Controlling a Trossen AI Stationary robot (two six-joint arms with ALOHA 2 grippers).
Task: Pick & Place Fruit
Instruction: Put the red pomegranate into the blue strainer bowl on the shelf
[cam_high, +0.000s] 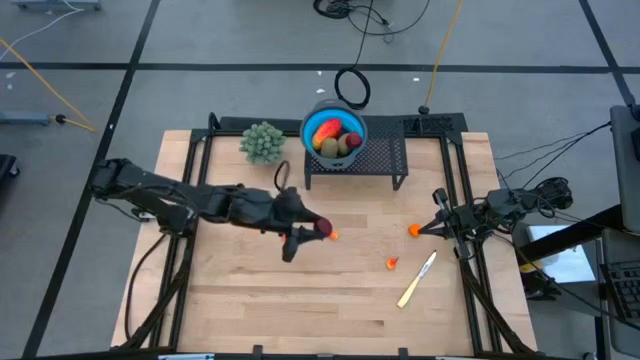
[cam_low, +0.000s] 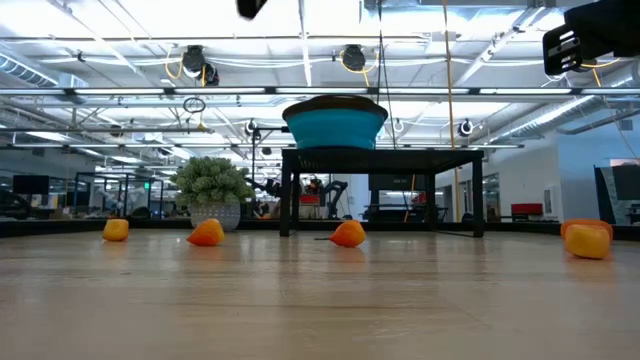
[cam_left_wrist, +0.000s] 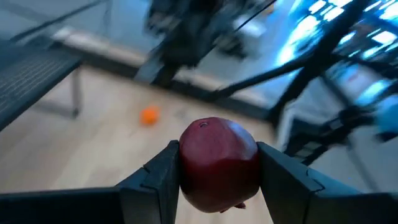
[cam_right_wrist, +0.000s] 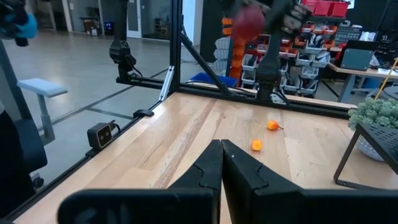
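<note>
The left gripper (cam_high: 318, 231) is over the middle of the tabletop (cam_high: 250, 290), and its jaws grasp a dark red ball (cam_left_wrist: 219, 163) between them. In the left wrist view the ball fills the gap, and both fingers (cam_left_wrist: 163, 180) touch its sides. In the high view the ball (cam_high: 323, 229) shows at the tip of the arm, and in the right wrist view it is raised well above the wood (cam_right_wrist: 249, 22).

The right gripper (cam_high: 440, 226) waits near the right edge of the tabletop, with its jaws clenched on nothing; in the right wrist view the two fingers (cam_right_wrist: 211, 171) meet.

At the far side a blue bowl (cam_high: 311, 128) stands on a black rack (cam_high: 385, 160). In the bowl lie a red-yellow oblong fruit (cam_high: 328, 131) and brown-olive ovals (cam_high: 347, 143). A green bushy plant (cam_high: 262, 142) stands just left of the rack.

Small orange pieces are on the wood: one (cam_high: 414, 230) near the right gripper, one (cam_high: 392, 263) nearer to the front, and one (cam_high: 333, 235) just beside the held ball. A pale knife (cam_high: 416, 279) lies tilted at the near right, close to the second piece.

In the low view five orange pieces rest on the tabletop; the front one of the two at the right (cam_low: 587, 238) looks largest.
</note>
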